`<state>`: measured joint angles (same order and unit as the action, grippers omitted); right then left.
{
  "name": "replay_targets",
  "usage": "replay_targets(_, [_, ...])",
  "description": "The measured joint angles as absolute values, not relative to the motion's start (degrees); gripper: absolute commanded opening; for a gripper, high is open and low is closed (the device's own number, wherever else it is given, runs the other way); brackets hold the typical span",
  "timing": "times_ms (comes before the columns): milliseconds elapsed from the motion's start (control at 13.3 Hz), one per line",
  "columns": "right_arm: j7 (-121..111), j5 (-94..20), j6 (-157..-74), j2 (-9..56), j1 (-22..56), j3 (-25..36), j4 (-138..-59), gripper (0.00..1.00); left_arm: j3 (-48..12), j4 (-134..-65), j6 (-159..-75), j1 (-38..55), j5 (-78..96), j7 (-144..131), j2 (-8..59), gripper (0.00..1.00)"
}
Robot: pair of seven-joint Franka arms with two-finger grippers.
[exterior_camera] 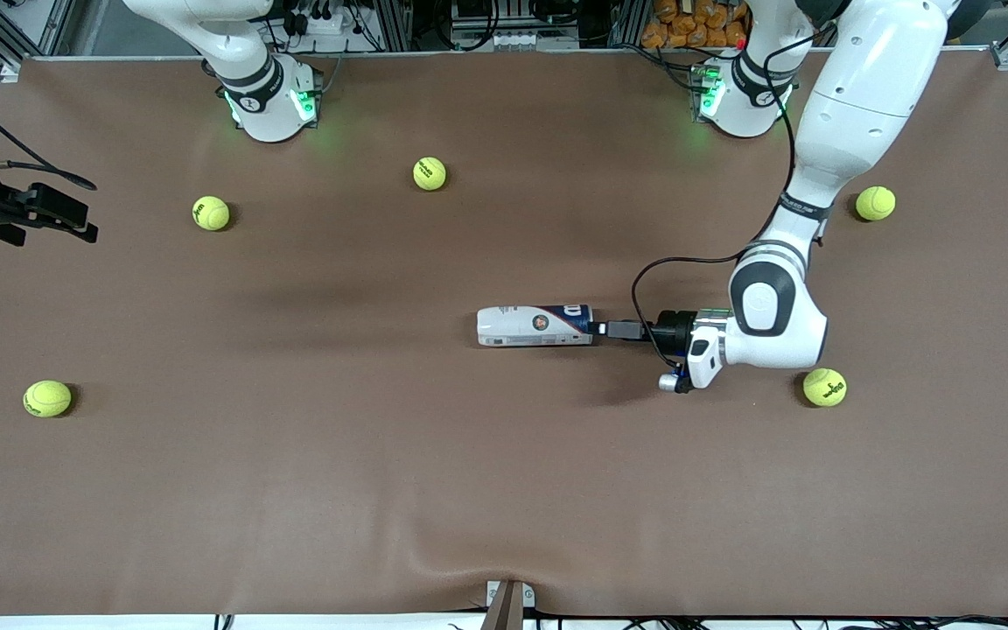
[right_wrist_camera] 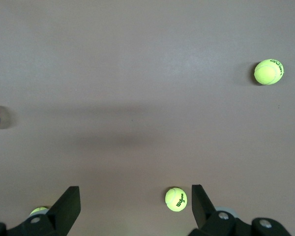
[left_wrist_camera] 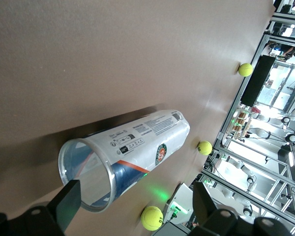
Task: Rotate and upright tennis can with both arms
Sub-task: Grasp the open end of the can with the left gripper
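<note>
Now left hand (exterior_camera: 602, 330) low, level, spread wide at lying tennis can's (exterior_camera: 535, 325) mouth.

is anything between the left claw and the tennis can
Nothing visible. The left claw is open and low at the tennis can's open end, one finger at its rim. The nearest tennis ball lies off at the left arm's end.

Even, bright overhead light throughout — soft smudged shadows lie on the brown table (exterior_camera: 294, 490) at frame centre. Green base glow tints the top edge; the left wrist view's right side is overexposed.
</note>
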<state>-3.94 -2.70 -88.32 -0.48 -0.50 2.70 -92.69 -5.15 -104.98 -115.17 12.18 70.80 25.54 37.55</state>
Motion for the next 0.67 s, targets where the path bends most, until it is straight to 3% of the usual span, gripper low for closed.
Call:
replay_targets(225, [-3.94,-2.65,-88.32,-0.48,-0.5,2.7,-92.69,1.0,-5.15,-105.8,-115.49,12.29,70.96,25.54,37.57,0.99])
replay_targets(300, [-3.94,-2.64,-88.32,-0.48,-0.5,2.7,-92.69,1.0,-5.15,-106.01,-115.5,12.23,71.2,25.54,37.57,0.84])
replay_targets(450, [-3.94,-2.64,-88.32,-0.48,-0.5,2.72,-92.69,1.0,-5.16,-106.25,-115.51,12.2,72.36,25.8,37.57,0.75])
replay_targets(675, [-3.94,-2.63,-88.32,-0.48,-0.5,2.72,-92.69,1.0,-5.27,-106.66,-115.51,12.28,75.0,28.54,37.75,0.74])
